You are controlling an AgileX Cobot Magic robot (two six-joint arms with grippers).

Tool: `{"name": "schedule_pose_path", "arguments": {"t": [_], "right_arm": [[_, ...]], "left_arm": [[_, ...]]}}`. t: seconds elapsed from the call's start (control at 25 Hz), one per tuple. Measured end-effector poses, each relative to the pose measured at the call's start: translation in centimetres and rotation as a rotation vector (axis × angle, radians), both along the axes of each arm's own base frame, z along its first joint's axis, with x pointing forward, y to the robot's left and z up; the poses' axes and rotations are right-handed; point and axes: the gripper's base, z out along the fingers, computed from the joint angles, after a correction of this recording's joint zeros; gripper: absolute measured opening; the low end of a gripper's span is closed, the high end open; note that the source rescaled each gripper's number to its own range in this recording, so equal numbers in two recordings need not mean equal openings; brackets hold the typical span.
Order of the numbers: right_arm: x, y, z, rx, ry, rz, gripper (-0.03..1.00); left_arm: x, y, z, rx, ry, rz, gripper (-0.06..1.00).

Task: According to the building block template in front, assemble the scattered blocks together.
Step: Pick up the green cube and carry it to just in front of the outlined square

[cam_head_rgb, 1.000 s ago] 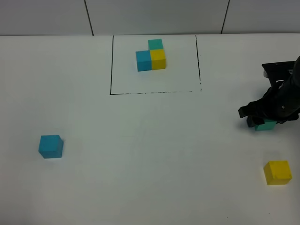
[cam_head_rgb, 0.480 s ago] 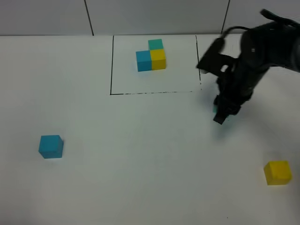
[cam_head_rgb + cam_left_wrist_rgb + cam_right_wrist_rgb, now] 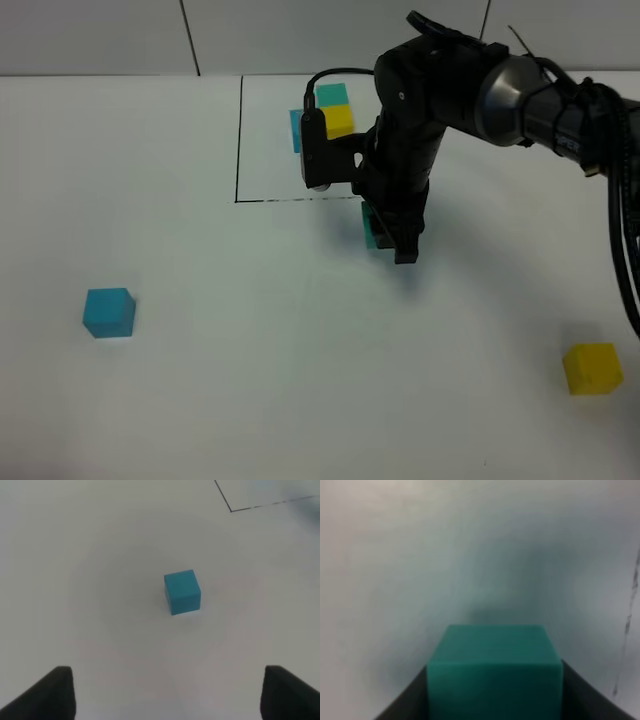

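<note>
Arm of right end effector, clamped on teal cube, partly covers template; left end effector gapes.

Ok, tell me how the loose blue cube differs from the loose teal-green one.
Colour: the blue cube is sky-blue, the teal-green cube darker green. Hold: the blue cube sits free on the table, before the open left tool; the teal-green cube is clamped in the right tool. Place: the blue cube lies far left in the high view, the teal-green cube just below the frame line. Both are cubes.
</note>
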Motion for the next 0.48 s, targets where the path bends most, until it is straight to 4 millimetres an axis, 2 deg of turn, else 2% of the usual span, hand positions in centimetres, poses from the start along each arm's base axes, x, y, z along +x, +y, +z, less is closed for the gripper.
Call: {"name": "schedule_pose_path", "arguments": {"t": [0.16, 0.48], "right_arm": [[0.5, 0.4, -1.5, -0.010, 0.018, 0.057, 0.02], [2.1, 0.4, -2.6, 0.008, 0.009, 0.047, 0.01]], "left_arm": [[0.0, 0.0, 0.0, 0.000, 0.000, 0.000, 0.86], [0.0, 0.0, 0.0, 0.000, 0.000, 0.000, 0.86]]}}
